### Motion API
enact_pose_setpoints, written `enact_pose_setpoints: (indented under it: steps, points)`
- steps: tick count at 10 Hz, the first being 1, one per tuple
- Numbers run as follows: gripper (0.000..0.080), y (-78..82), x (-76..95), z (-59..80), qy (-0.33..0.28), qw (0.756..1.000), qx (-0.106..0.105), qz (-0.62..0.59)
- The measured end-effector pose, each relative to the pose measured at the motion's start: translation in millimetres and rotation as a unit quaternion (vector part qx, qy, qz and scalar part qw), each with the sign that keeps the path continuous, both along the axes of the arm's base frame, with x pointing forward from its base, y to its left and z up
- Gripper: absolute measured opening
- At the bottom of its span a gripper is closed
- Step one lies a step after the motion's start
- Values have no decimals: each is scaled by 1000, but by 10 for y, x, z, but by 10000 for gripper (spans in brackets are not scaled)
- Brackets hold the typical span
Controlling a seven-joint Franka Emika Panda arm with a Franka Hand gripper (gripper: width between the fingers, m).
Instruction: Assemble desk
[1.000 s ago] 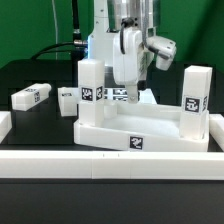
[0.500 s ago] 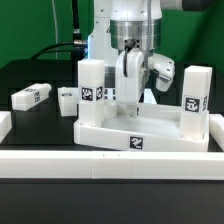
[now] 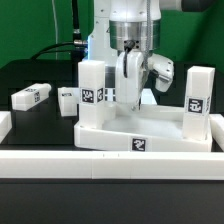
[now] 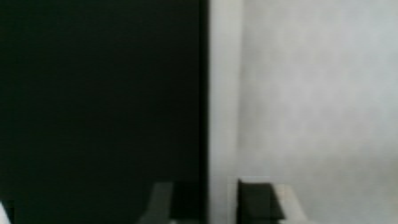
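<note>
Black table, dark backdrop, white desk top bearing upright legs; jaws nearly shut

A black table fills most of the exterior view, its matte top evenly lit with no hard shadows. Behind the table hangs a dark green backdrop with a thin whitish vertical line. A black cable droops in front of the backdrop toward the table's far edge. A long plain white rail lies along the table's near edge. Below the rail the table's front is black, fading into a grey band too blurred to identify.
</note>
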State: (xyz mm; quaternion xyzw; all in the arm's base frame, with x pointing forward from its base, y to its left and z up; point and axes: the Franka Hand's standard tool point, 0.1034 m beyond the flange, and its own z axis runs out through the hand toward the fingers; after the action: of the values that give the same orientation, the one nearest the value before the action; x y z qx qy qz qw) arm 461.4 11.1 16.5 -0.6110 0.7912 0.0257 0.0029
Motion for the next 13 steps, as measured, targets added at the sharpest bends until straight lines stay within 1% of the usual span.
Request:
enact_pose_setpoints:
  steps: [1, 3, 4, 6, 7, 8, 13]
  points:
    - [60, -17, 4, 2, -2, 1000, -1, 8]
    - [60, -82, 12, 12, -4, 1000, -3, 29]
    - [60, -145, 18, 26, -6, 999, -3, 49]
    - [60, -418, 47, 72, -9, 994, -5, 106]
    - [60, -487, 82, 96, -10, 993, -4, 120]
    - [60, -476, 129, 120, -11, 992, 0, 125]
    - [60, -476, 110, 92, -9, 989, -1, 150]
